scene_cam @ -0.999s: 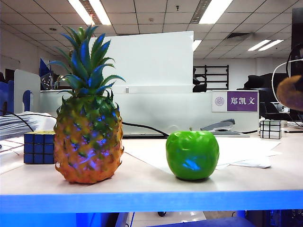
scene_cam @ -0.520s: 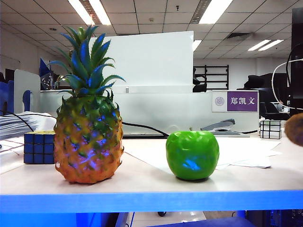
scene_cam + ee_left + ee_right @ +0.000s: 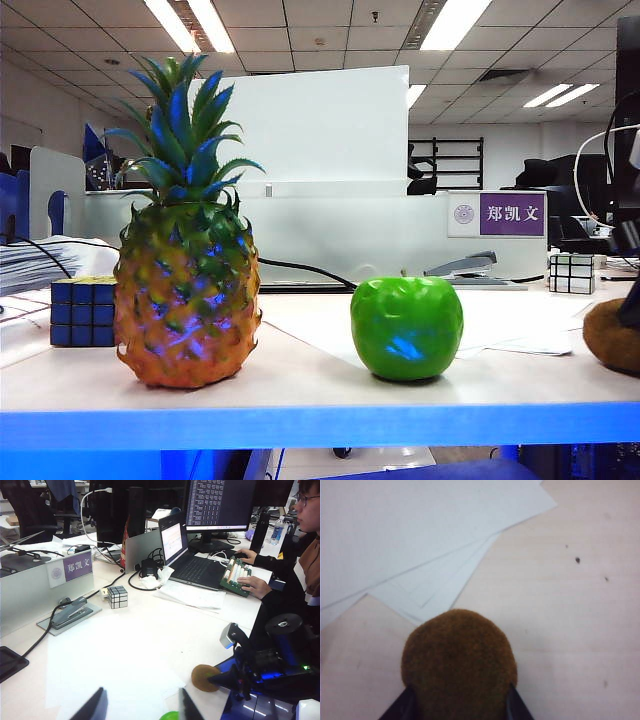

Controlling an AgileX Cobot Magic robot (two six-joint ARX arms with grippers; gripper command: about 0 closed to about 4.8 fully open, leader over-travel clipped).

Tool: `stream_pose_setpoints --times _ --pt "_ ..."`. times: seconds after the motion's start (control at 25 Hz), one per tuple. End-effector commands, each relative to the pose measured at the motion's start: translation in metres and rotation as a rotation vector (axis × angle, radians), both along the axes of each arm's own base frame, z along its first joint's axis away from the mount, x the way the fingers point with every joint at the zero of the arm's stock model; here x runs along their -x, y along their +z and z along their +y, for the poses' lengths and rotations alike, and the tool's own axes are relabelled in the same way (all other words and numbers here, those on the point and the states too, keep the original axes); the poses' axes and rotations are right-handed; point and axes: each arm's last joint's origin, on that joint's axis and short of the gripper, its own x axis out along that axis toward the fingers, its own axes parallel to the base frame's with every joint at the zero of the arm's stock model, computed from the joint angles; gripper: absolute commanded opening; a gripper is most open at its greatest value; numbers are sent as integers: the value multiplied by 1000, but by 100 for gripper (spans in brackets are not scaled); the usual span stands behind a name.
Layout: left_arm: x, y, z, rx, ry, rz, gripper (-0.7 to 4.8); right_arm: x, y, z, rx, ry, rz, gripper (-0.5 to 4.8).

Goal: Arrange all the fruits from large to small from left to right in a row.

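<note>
the kiwi [image 3: 612,336] is seen lower than a second ago — then it hung high at the right edge of the exterior view, half a second ago it had dropped to mid height, and now it sits down at table level, well right of the apple [image 3: 406,328]. it is judged that the small fruit is being set into the last slot of the row, so the order large to small is nearly made and only the release is left. whether the kiwi already rests on the table [image 3: 300,385] cannot be told.

the pineapple [image 3: 186,270] is found unmoved on the left of the exterior view: tall, orange-yellow, scaled, with a spiky green crown, standing upright just beside the coloured cube [image 3: 82,311]. the apple is placed near the middle, glossy bright green, upright, well apart from the pineapple. the kiwi is the smallest — brown, fuzzy, oval.

the right gripper [image 3: 460,700] is pinched on the kiwi, a dark finger pressed to each side, above bare table near loose paper sheets [image 3: 420,545]. the left gripper [image 3: 137,707] is held part open and empty, hovering over the table with a sliver of the apple's green below it; its stillness is unchanged.
</note>
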Motion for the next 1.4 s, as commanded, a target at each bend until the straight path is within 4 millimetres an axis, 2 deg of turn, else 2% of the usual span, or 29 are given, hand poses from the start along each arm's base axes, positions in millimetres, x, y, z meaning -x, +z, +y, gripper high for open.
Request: stream_pose_setpoints --times 0.04,0.32,0.36,0.44,0.52,0.56,0.68,0.8,0.84,0.96,1.16,1.28,1.4 --pt "1 3 0 6 -1 -15 192 -5 -2 2 -14 16 -12 -4" --pt "1 3 0 6 -1 -14 192 -7 -2 2 -3 -3 -21 -2" --pt "1 3 0 6 -1 -14 192 -7 -1 2 0 -11 -30 14" --pt "1 3 0 6 -1 -13 192 -8 1 2 -5 -13 -52 92" --pt "1 3 0 5 -1 -11 192 -8 2 2 -10 -13 -68 234" --pt "1 3 0 5 -1 -10 192 -8 3 2 -11 -13 -70 271" --pt "1 2 0 5 -1 -8 192 -8 3 2 -11 -12 -70 328" --pt "1 2 0 5 -1 -9 192 -8 3 2 -19 1 -70 436" --pt "1 2 0 5 -1 -9 192 -8 3 3 -24 7 -72 451" --pt "1 2 0 5 -1 -8 192 -9 5 4 -39 24 -90 479" --pt "1 2 0 4 -1 -7 192 -12 15 5 -70 34 -190 479" --pt "1 2 0 4 -1 -8 193 -14 26 5 -97 34 -292 479" --pt "1 2 0 4 -4 -10 197 -14 46 5 -154 34 -438 479"
